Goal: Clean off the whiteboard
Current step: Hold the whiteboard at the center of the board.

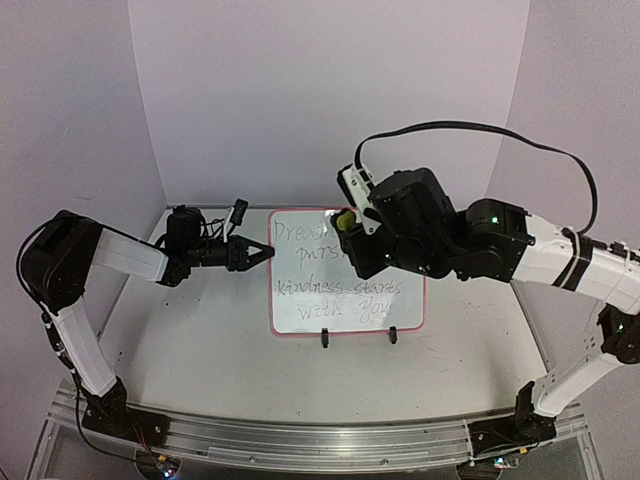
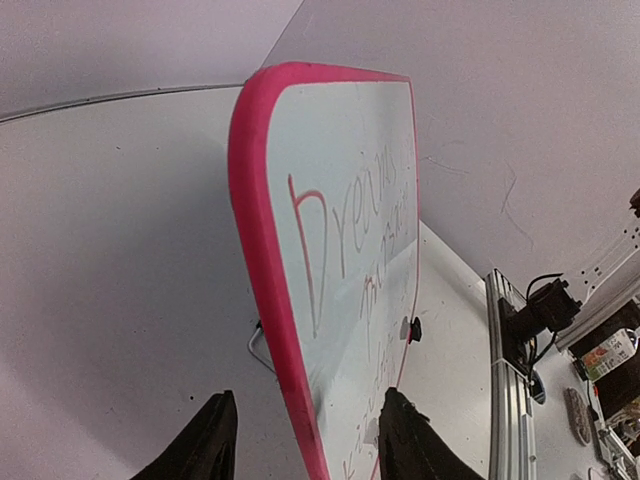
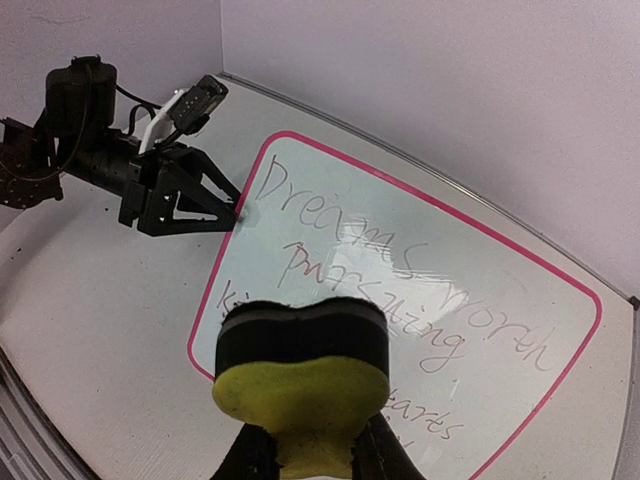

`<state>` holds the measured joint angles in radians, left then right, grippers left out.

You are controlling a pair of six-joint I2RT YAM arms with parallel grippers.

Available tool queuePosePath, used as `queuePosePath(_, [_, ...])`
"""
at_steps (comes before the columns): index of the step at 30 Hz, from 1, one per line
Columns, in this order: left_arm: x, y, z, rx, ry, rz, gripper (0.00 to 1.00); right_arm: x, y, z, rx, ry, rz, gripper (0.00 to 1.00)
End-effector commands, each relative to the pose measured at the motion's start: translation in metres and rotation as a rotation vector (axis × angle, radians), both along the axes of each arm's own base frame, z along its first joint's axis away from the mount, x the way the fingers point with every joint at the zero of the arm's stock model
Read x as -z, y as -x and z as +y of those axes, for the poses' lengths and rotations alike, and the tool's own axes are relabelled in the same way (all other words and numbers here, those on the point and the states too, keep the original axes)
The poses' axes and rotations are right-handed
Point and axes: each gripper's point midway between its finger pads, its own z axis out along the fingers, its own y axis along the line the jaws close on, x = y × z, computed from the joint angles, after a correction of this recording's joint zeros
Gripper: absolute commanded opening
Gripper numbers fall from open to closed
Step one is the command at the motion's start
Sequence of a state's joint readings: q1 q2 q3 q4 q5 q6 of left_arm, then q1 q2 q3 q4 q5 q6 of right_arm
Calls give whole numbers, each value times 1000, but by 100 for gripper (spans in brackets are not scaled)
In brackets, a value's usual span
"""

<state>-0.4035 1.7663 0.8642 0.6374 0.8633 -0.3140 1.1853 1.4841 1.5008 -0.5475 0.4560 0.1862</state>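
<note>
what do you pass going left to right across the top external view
left arm → left gripper → whiteboard → right arm. The right gripper and its yellow eraser overlap the whiteboard, so they are left out.

Robot lab booth (plain pale walls (image 1: 330, 100)) around a table (image 1: 200, 350) with aluminium rail (image 1: 300, 443).
</note>
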Motion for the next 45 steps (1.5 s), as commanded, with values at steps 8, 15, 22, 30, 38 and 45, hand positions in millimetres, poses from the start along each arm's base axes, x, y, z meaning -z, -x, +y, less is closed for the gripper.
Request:
queuePosePath(8, [-9,-2,-7,69,42,-34,41,-18,-5,27,-23,-17,-32,0])
queuePosePath(15, [-1,6,-6,76,77,-4,22,-13,-14,40,-6,4,-51,0])
queuePosePath(22, [2,24,-13,21,86,42,10,0,-30,59,25,20,-113,0])
queuePosePath(30, [18,53,-39,-57,43,67,0,4,-44,85,24,-29,-196,0])
queuePosePath(38, [15,57,-32,-196,73,112,0,14,-48,101,11,-43,-211,0])
queuePosePath(45, [2,87,-48,-231,96,105,0,25,-48,106,-14,-47,-237,0])
